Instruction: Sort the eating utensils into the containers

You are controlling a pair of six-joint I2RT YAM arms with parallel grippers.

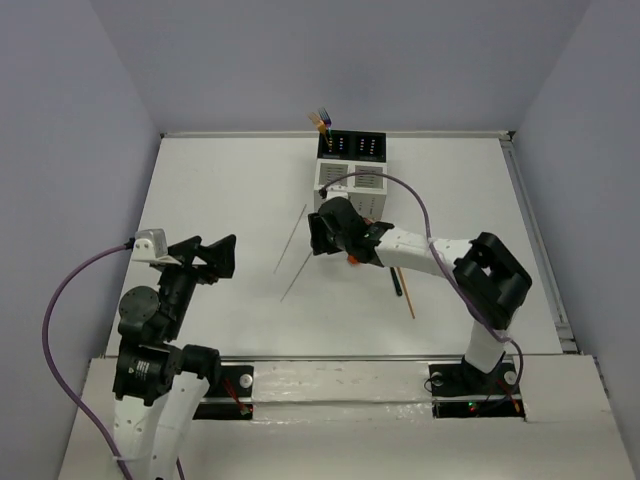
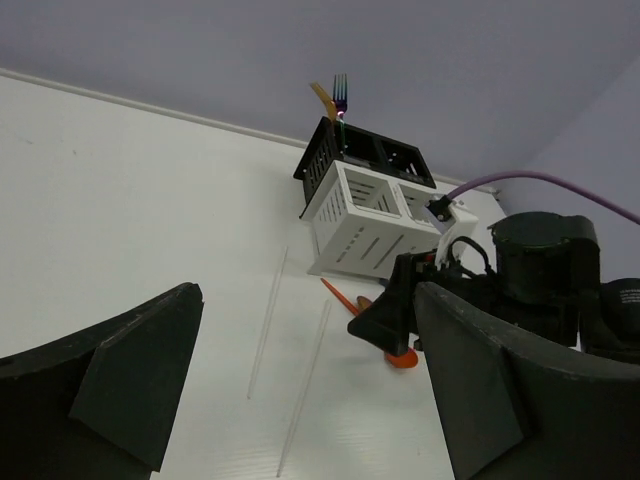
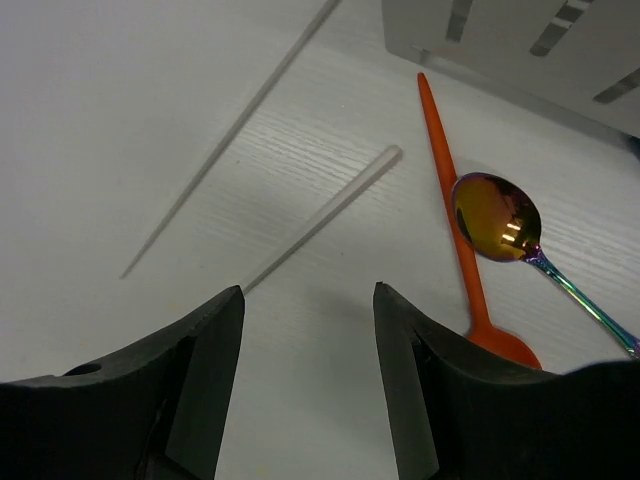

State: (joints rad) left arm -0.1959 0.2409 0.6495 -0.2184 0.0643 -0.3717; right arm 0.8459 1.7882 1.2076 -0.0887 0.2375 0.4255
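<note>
The four-compartment caddy (image 1: pixel 350 172) stands at the back centre, with a gold and an iridescent fork (image 1: pixel 321 120) upright in its rear left black box. Two white sticks (image 1: pixel 293 238) lie left of it. My right gripper (image 1: pixel 315 236) is open and empty, low over the table just right of the sticks. In the right wrist view (image 3: pixel 308 300) the nearer white stick (image 3: pixel 320 215) lies just ahead of it, with an orange spoon (image 3: pixel 455 220) and an iridescent spoon (image 3: pixel 497 217) at its right. My left gripper (image 1: pixel 215 258) is open and empty, further left.
A wooden stick (image 1: pixel 405 290) and a black stick (image 1: pixel 395 283) lie on the near side of the right forearm. The purple cable (image 1: pixel 420 205) arcs over the caddy's front. In the left wrist view the caddy (image 2: pixel 365 215) and the white sticks (image 2: pixel 267 320) lie ahead.
</note>
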